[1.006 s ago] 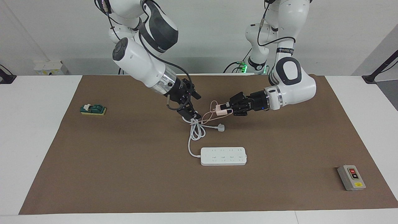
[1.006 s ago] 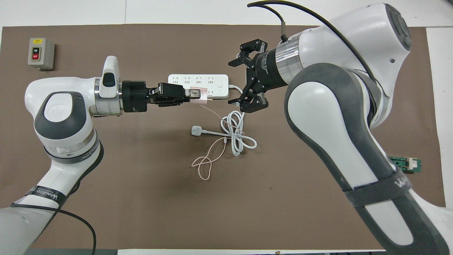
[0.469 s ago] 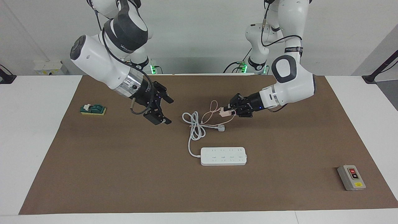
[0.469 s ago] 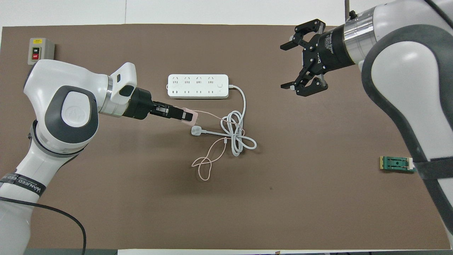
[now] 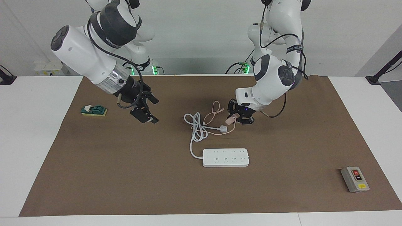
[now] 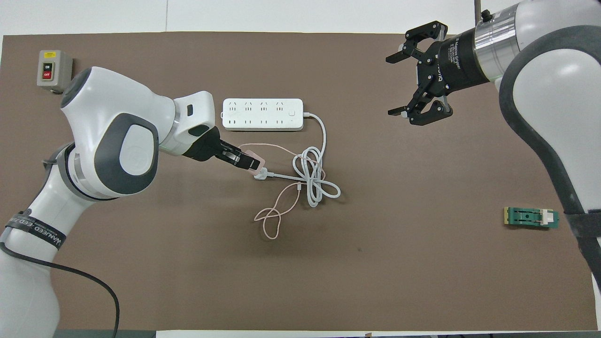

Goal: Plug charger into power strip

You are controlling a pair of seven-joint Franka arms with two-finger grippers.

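Pink charger (image 5: 231, 119) clamped in the left gripper (image 5: 235, 118), now tipped downward and held low over the brown mat (image 5: 94, 175), just above the white three-pin plug (image 5: 223, 128); a second ago carried level and higher. Thin pink cable (image 6: 277, 211) trailing in loops across the coiled white cord (image 6: 312, 180). Power strip (image 5: 225, 157) lying untouched, farther from the robots than the charger, every socket vacant. Right gripper (image 6: 422, 75), jaws spread and empty, swung well away from the cord tangle toward the right arm's end of the table. Likely meaning: handover finished, left arm turning the prongs down for the strip; insertion not yet begun. Grey switch box (image 5: 355, 179) idle at the mat's corner.
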